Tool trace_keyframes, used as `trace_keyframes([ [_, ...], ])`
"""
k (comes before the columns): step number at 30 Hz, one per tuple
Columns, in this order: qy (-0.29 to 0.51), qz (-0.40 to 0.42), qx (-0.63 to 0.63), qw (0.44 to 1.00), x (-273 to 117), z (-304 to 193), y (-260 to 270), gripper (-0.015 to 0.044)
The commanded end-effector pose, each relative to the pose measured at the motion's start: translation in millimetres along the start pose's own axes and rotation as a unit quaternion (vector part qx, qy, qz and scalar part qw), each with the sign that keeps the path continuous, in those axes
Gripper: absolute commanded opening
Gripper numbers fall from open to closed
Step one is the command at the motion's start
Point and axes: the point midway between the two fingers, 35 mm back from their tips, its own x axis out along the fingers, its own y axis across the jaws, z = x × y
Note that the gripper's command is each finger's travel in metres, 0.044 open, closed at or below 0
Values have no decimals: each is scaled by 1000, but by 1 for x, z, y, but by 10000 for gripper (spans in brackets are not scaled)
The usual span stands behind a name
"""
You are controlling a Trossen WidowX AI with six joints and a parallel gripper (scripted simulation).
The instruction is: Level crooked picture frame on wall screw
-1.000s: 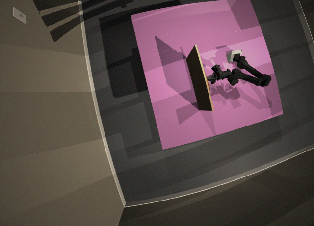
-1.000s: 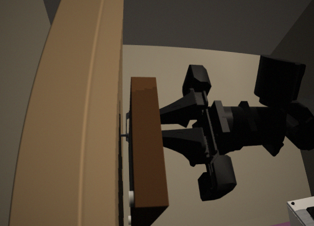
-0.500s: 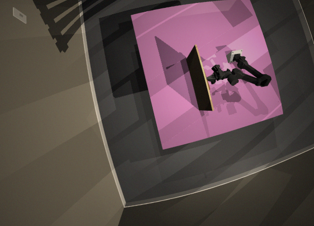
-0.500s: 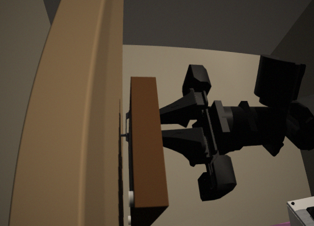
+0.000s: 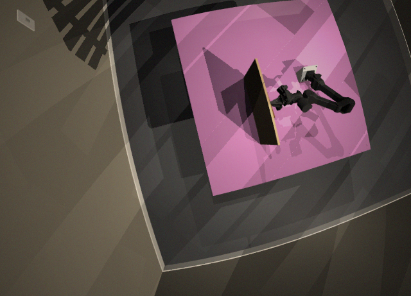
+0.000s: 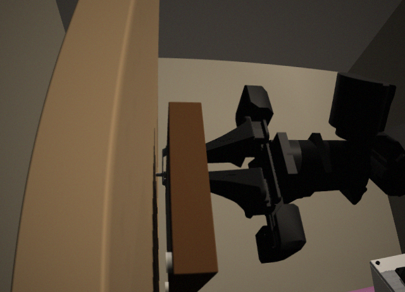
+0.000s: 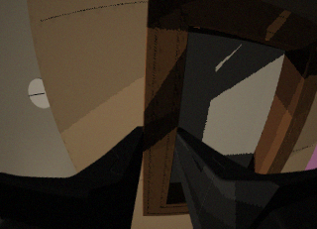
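The brown picture frame (image 6: 189,210) (image 7: 165,56) stands close in front of the upright tan wall panel (image 5: 262,127) (image 6: 81,151) (image 7: 94,65). In the exterior view a thin screw (image 6: 159,175) spans the narrow gap between panel and the frame's back. Which notch it sits in is hidden. My gripper (image 6: 208,166) (image 7: 158,133) is shut on the frame's side bar, one finger on each side of it in the wrist view. In the exterior view the fingertips end at the frame and are hidden behind it. I cannot tell from these views whether the frame is level.
Two pale round bumpers show at the frame's lower back, the upper one (image 6: 168,261) larger. The panel stands on a pink table (image 5: 232,167). The arm's pale base plate (image 5: 310,68) is on the other side of the arm from the panel. A pale disc (image 7: 38,93) shows beyond the panel.
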Motion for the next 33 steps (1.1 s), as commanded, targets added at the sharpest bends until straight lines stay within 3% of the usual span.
trace_keyframes([
  [1, -1, 5, 2, 1000, 0, 0, 1, 0],
  [33, 0, 3, -42, 999, 0, 0, -2, 0],
])
